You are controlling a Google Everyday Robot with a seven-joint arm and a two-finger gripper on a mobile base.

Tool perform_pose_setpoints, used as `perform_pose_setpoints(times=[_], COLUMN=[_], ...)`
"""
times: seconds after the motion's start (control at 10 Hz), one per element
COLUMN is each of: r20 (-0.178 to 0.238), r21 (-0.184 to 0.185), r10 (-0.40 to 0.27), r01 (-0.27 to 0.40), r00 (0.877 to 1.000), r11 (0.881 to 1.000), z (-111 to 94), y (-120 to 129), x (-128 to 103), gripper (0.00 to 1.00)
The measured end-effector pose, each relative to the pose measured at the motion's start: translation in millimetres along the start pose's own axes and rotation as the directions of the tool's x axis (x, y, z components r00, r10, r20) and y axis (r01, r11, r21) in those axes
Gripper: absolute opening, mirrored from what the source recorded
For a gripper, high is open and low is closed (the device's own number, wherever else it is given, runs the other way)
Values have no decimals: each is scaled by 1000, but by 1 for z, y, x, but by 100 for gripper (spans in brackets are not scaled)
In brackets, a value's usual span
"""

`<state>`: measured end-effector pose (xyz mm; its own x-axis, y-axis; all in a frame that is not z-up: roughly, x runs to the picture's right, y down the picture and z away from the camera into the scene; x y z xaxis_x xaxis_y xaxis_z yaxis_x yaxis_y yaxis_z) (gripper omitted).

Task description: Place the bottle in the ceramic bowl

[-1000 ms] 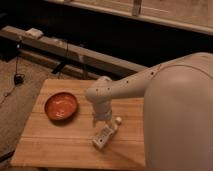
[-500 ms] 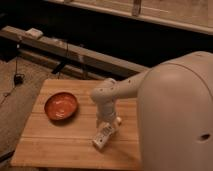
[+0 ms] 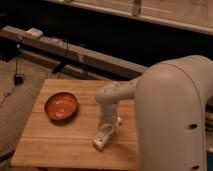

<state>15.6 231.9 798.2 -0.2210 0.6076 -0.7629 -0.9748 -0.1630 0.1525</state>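
We see the gripper (image 3: 102,141) low over the wooden worktop (image 3: 55,142), centre-bottom of frame, pointing nearly straight down; fingers apart. The bottle (image 3: 118,121) shows as a whitish body just below-left of the gripper, its cap up-right, lying on the worktop, partly hidden behind the gripper. We can't tell if it touches the arm. The ceramic bowl (image 3: 61,106) sits left of centre, upright on the worktop, well apart from bottle & gripper. The arm (image 3: 112,95) bends in from the big pale robot body (image 3: 170,115) filling the right side. A dark rail (image 3: 75,52) w/ cables runs across the upper left, behind the worktop.
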Motion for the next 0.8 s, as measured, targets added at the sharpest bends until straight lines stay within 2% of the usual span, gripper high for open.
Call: perform_pose_setpoints(times=[0.1,0.2,0.4,0.5,0.7,0.8], r20=[-6,-13,-21,-19,-6,4], r21=[-12,-17,-28,-45,-73,-86], r10=[3,6,2,-2,-15,-32], r01=[-3,-6,-3,2,14,32], r00=[1000,1000,1000,1000,1000,999], r11=[1000,1000,1000,999,997,996], z=[4,8,9,6,-9,-24], y=[-2,-5,-5,-4,2,10], x=[-3,-6,-7,-9,-12,-14], gripper=[63,56,38,26,9,2])
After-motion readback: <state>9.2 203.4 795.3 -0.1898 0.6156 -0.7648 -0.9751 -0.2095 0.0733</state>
